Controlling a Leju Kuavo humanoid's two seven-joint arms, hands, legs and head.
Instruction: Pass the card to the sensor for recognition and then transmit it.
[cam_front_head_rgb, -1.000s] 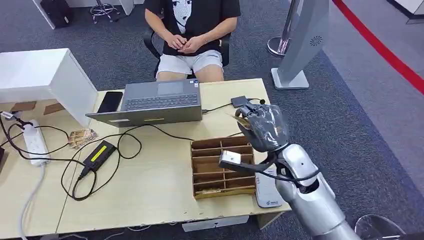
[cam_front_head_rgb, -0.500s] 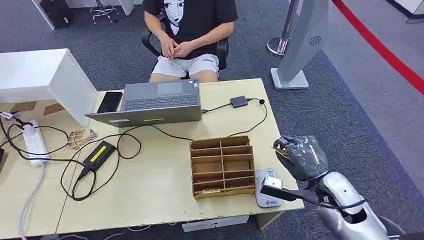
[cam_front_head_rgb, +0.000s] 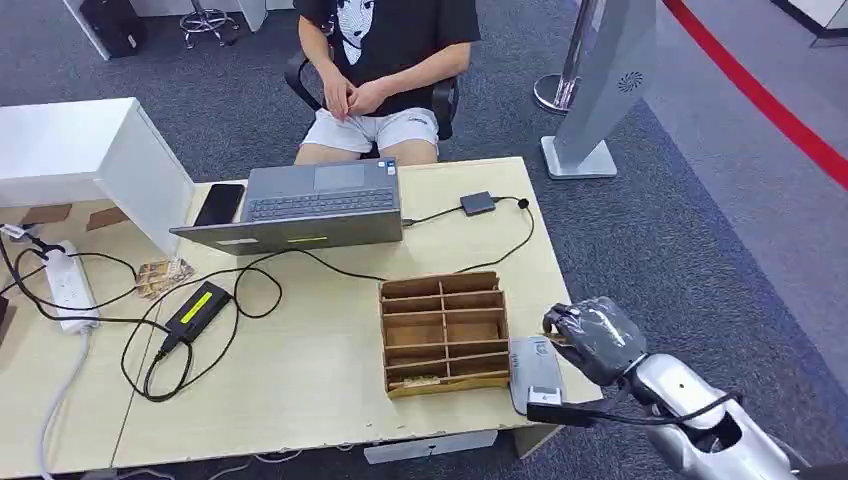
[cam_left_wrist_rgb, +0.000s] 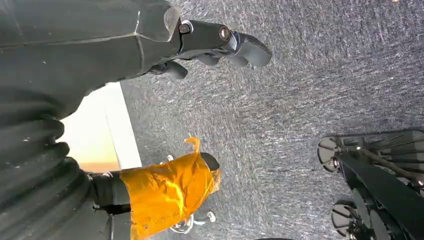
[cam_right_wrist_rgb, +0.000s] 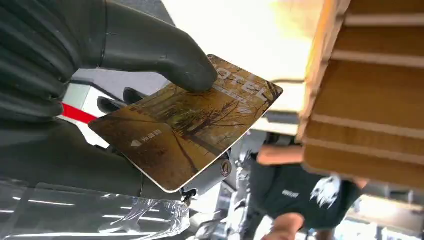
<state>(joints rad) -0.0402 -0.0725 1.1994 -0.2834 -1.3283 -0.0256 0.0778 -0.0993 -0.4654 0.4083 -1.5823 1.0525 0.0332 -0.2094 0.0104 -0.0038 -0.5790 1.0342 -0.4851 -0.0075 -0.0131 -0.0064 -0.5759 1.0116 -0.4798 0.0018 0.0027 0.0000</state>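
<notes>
Since 1 second ago the right hand (cam_front_head_rgb: 590, 335) has dropped from above the far corner of the desk (cam_front_head_rgb: 330, 395) to its near right edge, just beside the grey sensor (cam_front_head_rgb: 533, 370). Its thumb and fingers pinch the card (cam_right_wrist_rgb: 187, 120), which is not yet over the sensor. Reading and handing over to the seated person (cam_front_head_rgb: 385, 60) both look undone. The left hand (cam_left_wrist_rgb: 220, 42) hangs over carpet, fingers apart, holding nothing.

Laptop (cam_front_head_rgb: 320, 205) open; phone (cam_front_head_rgb: 221, 203) beside it; person (cam_front_head_rgb: 385, 60) seated.
</notes>
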